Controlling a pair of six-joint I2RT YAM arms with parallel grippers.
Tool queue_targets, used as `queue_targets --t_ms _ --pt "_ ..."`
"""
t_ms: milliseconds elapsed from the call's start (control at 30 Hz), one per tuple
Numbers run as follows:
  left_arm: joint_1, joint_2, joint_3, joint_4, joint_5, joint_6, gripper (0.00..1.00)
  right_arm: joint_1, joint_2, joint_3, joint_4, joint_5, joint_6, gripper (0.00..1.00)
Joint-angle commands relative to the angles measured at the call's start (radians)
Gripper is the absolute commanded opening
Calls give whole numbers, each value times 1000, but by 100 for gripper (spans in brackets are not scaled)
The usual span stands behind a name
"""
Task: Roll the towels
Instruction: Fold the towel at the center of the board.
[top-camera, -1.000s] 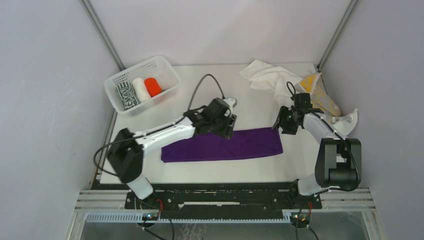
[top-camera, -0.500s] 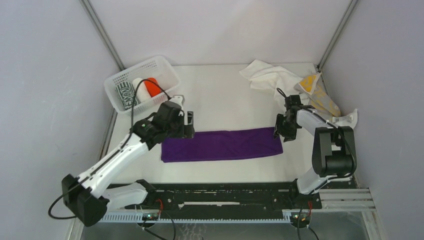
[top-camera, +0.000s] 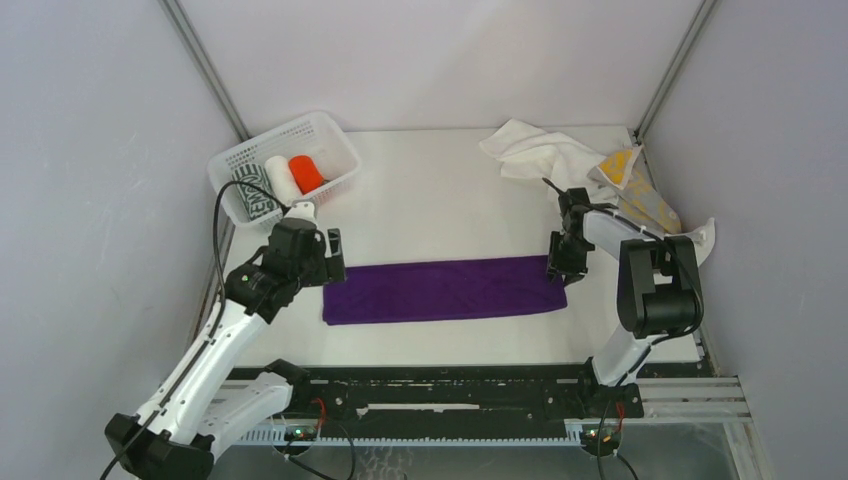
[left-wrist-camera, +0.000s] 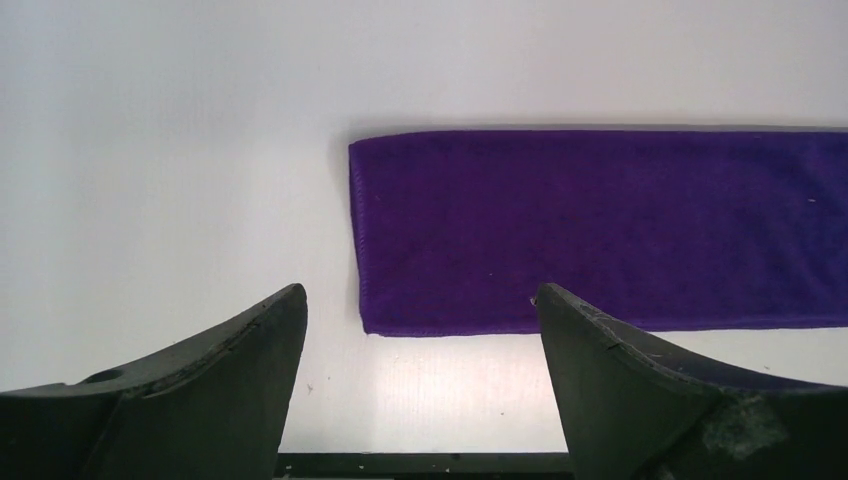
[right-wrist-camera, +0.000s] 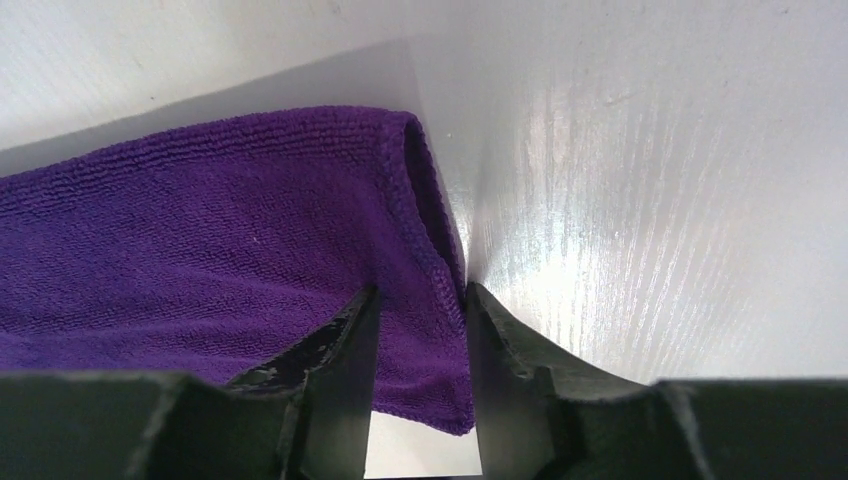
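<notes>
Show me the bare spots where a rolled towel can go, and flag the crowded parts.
Widest bare patch: table between the basket, the white towel and the purple towel. A narrower strip runs between the purple towel and the near edge. Crowded: the right corner, with white towel and yellow towel; the right gripper and left gripper stand at the purple towel's ends.

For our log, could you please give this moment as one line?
left gripper: open, at left end of purple towel; right gripper: pinching its right edge; mesh basket: three rolled towels
</notes>
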Motion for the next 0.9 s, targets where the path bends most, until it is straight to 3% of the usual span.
queue_targets --t_ms 0,133,300,633,867 --pt "44 1 -33 41 -6 28 89 27 70 -8 -32 107 8 33" --pt "75 -6 -35 53 27 30 89 38 104 2 -35 137 14 19" --pt "100 -8 -40 57 59 25 89 6 132 65 -88 310 23 0" --pt "125 -4 -59 78 192 -12 89 -96 42 308 -257 657 22 0" --pt "138 27 -99 149 331 -95 88 -6 -52 365 -275 504 -35 0"
